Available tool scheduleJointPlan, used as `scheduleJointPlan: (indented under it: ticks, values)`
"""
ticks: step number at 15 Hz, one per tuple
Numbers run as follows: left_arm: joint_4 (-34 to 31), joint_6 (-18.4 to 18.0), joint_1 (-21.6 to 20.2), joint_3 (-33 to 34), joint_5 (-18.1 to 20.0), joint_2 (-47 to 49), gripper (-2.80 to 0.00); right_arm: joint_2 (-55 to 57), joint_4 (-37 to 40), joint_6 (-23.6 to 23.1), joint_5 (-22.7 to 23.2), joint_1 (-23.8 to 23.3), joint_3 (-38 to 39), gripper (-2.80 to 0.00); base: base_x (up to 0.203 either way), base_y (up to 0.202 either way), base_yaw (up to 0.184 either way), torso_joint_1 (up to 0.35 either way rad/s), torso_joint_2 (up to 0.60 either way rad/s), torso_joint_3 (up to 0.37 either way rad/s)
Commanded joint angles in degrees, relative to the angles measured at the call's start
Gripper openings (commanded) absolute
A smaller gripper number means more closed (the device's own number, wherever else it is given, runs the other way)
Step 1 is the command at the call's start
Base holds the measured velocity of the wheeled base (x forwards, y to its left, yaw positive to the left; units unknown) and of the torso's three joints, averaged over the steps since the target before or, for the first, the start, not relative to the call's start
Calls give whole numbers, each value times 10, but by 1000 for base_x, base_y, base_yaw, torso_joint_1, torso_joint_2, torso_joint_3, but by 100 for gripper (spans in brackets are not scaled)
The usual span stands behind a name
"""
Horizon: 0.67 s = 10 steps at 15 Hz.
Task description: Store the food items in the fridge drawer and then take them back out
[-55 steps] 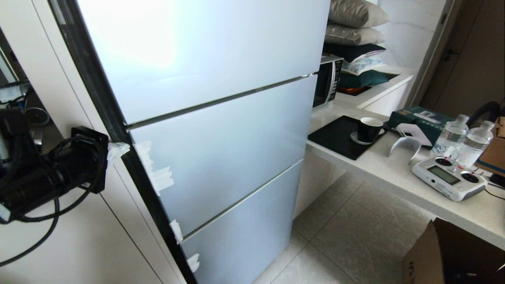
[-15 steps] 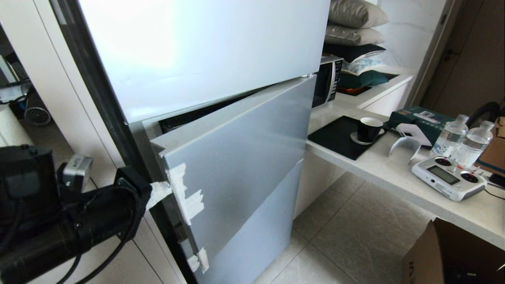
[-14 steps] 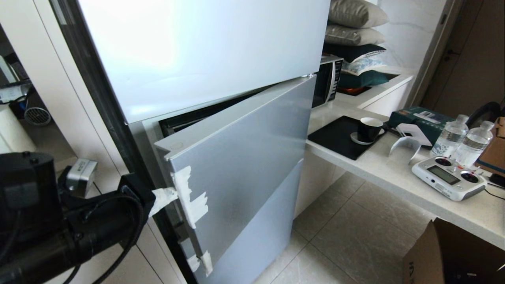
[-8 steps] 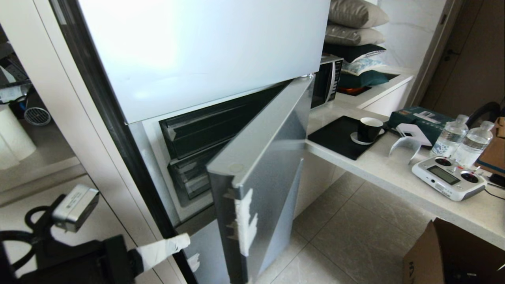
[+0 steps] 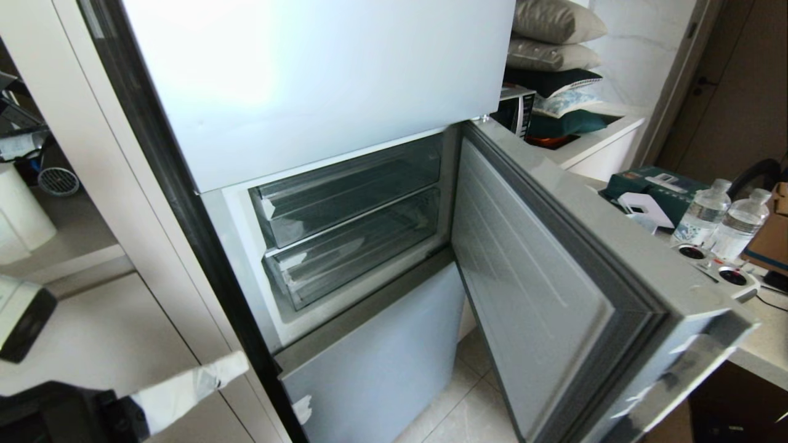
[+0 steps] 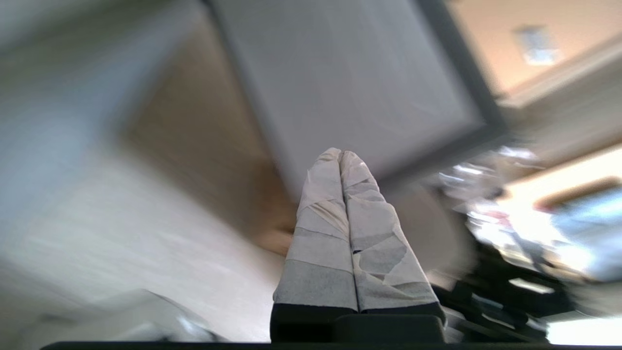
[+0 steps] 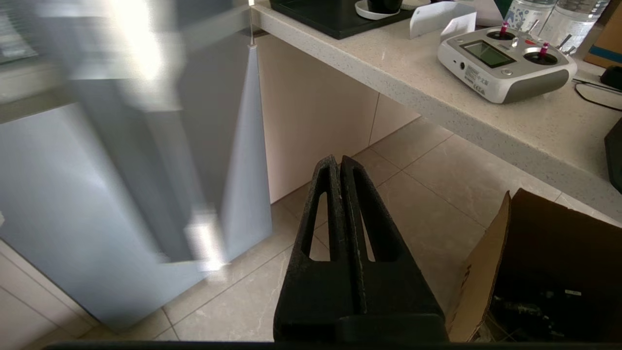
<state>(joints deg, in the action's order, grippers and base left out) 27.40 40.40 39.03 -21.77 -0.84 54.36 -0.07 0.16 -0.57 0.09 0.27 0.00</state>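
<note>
With the middle fridge door [image 5: 554,289] swung wide, the fridge drawer [image 5: 357,252] sits lower of two clear trays, pushed in. Left gripper [image 6: 341,158] — fingers pressed together, empty — hangs left of the fridge; right gripper [image 7: 338,163] likewise closed, empty. Drawer likely stiff, light, slick — hook its thick front lip. Fruits unseen.

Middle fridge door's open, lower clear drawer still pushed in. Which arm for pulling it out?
Left, probably. The left gripper, fingers shut, sits just left of and below the fridge drawer, with nothing in between. The right gripper, also shut, hangs over the floor tiles beyond the open door, which stands between it and the drawer.
</note>
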Motion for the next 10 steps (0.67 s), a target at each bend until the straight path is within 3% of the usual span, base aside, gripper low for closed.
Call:
scheduleJointPlan:
  ticks: [1, 2, 3, 7, 10]
  values:
    - [2, -159, -22, 9, -77, -6, -280, 0, 0, 0, 0, 1, 0, -280, 0, 0, 0, 0, 0, 0]
    - [4, -224, -59, 18, -104, -18, -280, 1, 0, 0, -1, 0, 0, -280, 0, 0, 0, 0, 0, 0]
    - [5, -258, -107, 25, -117, -30, -280, 1, 0, 0, 0, 0, 0, -280, 0, 0, 0, 0, 0, 0]
    - [-8, -309, -331, 74, -138, -153, -280, 0, 0, 0, 0, 0, 0, -280, 0, 0, 0, 0, 0, 0]
    - [-82, -340, -380, 150, -134, -286, -280, 1, 0, 0, 0, 0, 0, -280, 0, 0, 0, 0, 0, 0]
